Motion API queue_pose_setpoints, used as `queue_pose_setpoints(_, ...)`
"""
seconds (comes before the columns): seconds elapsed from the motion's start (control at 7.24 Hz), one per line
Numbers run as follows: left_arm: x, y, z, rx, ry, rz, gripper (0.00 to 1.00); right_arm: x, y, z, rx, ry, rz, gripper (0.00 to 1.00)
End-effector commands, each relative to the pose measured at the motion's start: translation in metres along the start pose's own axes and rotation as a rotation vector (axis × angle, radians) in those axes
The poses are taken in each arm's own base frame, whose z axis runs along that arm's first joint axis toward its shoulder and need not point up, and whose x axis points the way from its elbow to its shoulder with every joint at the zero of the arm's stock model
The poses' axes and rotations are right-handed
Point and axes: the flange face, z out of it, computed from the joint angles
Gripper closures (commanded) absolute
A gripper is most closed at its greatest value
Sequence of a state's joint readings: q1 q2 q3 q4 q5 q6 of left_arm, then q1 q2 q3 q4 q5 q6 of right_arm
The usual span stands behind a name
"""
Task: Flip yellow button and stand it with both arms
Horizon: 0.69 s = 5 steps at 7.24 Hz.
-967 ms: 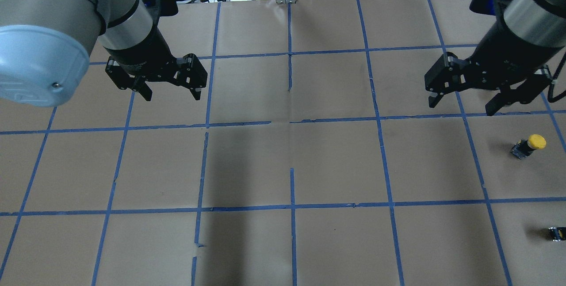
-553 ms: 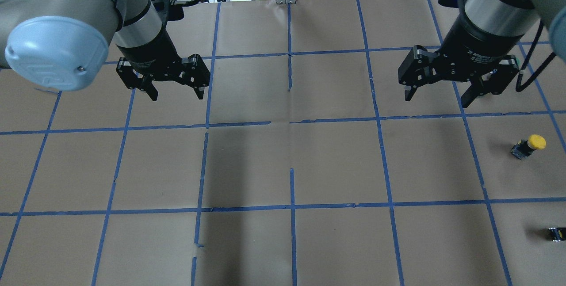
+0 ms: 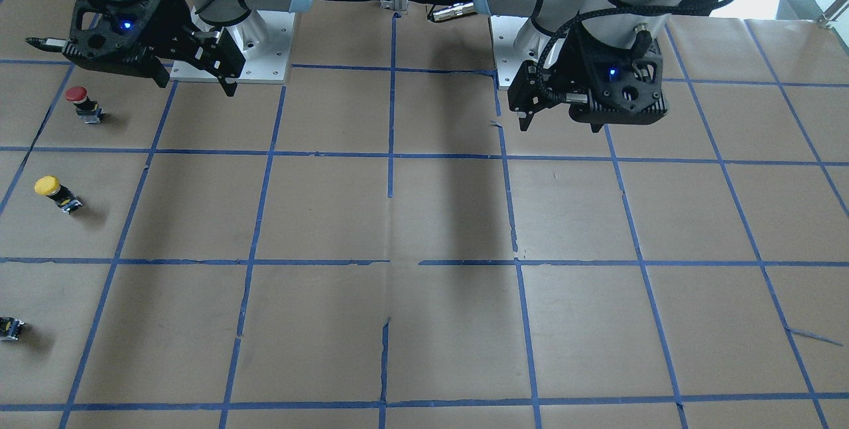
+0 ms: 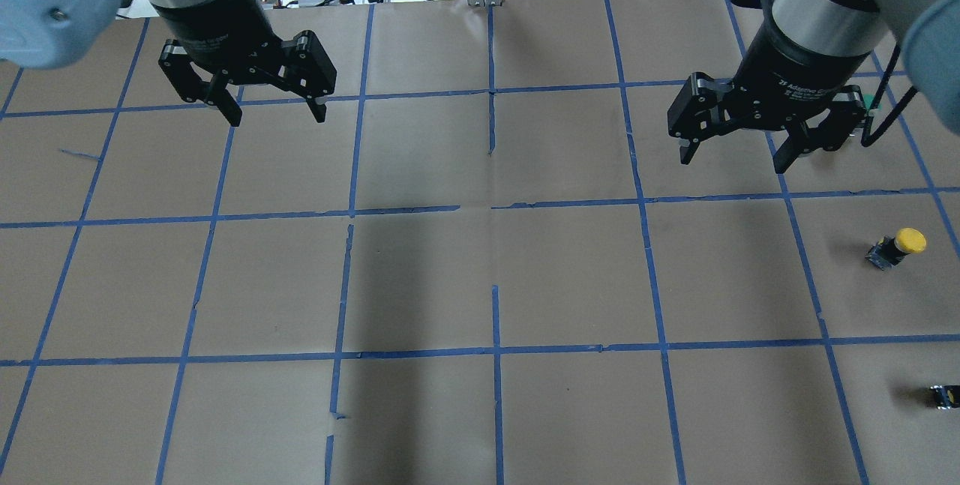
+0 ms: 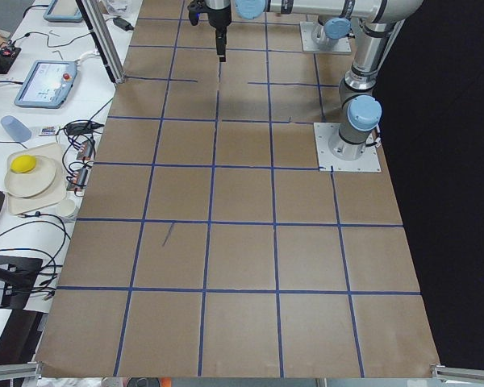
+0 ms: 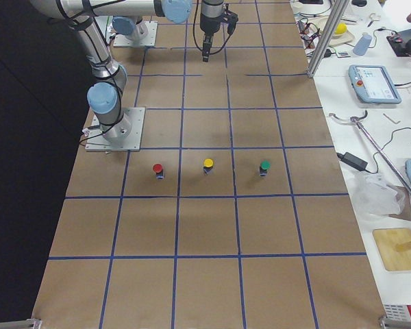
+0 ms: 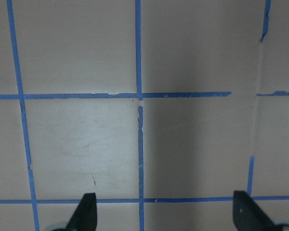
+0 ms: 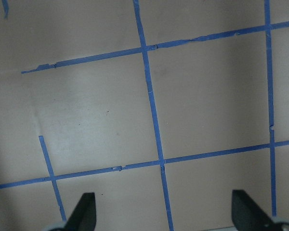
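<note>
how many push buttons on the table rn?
3, in a row on the robot's right side: the red button nearest the robot's base, the yellow button in the middle, the green button farthest out. No others show in any view.

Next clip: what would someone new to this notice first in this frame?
Two black grippers hang open and empty over the brown table with its blue tape grid: the left gripper on the robot's left, the right gripper opposite. The yellow button sits untouched near the table's right edge, nearest the right gripper. A red button sits beside it, closer to the robot's base.
</note>
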State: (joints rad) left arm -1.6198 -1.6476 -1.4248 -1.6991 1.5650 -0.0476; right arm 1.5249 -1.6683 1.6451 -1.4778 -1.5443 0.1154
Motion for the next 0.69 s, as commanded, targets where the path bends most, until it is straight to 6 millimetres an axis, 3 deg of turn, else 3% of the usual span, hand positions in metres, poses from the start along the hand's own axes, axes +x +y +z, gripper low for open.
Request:
queue_pose_setpoints(0.0,0.0005,0.0029,-0.0165,0.062,0.000,0.005,0.00,0.0107,-0.0038,0.0005,-0.001,0.007,0.024,0.00)
queue_pose_setpoints(0.55,0.0008,0.0013,-0.0222,0.110,0.004,0.007,0.00,0.0111,-0.0031,0.0013,-0.002,0.010,0.024,0.00)
